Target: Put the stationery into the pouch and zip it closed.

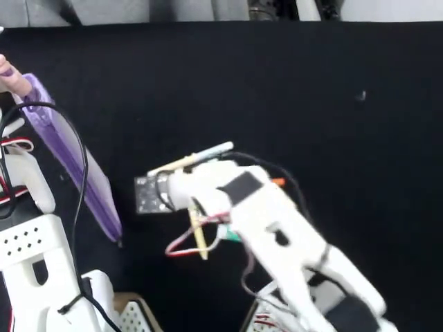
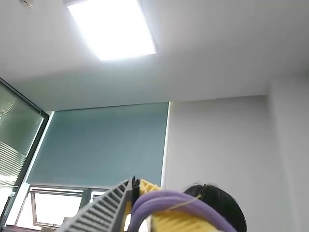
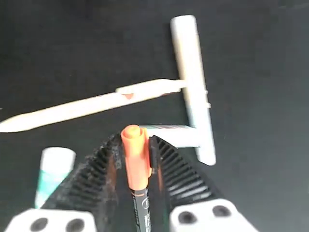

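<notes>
The purple pouch (image 1: 73, 162) hangs tilted above the table's left side, and my left gripper (image 2: 145, 205) is shut on its strap. In the right wrist view my right gripper (image 3: 135, 140) is shut on an orange-capped marker (image 3: 136, 162) just above the table. Beyond the marker lie a white pen (image 3: 193, 92), a cream pencil (image 3: 87, 106) and a green-and-white stick (image 3: 53, 169). From above, my right arm (image 1: 242, 197) covers most of this pile. The white pen (image 1: 208, 153) and the pencil (image 1: 200, 238) stick out from under it.
The black table (image 1: 311, 90) stretches bare to the back and right. The left arm's white base (image 1: 34, 270) and a black cable (image 1: 79, 166) stand at the front left, close to the pouch. The left wrist view faces the ceiling and a wall.
</notes>
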Motion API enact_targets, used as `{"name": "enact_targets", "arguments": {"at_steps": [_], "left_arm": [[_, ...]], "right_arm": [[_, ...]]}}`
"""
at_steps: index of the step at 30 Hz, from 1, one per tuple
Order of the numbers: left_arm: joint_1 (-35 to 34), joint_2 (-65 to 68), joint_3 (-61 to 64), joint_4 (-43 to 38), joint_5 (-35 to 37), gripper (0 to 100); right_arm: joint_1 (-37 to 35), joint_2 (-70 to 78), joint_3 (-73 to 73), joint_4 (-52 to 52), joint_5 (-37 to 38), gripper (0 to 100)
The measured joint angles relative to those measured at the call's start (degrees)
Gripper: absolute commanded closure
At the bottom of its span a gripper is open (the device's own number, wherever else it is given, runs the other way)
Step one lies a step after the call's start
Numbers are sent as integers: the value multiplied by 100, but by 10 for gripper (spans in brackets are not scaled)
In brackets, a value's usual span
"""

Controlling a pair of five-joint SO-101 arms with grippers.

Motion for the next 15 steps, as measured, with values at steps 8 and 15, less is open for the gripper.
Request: {"name": "enact_targets", "arguments": {"at_steps": [8, 15], "left_arm": [[369, 0, 0, 0, 0, 971], [1565, 0, 0, 0, 0, 971]], "right_arm": [[659, -2057, -1292, 26, -1169, 987], [914, -2259, -2919, 26, -2418, 987]]}}
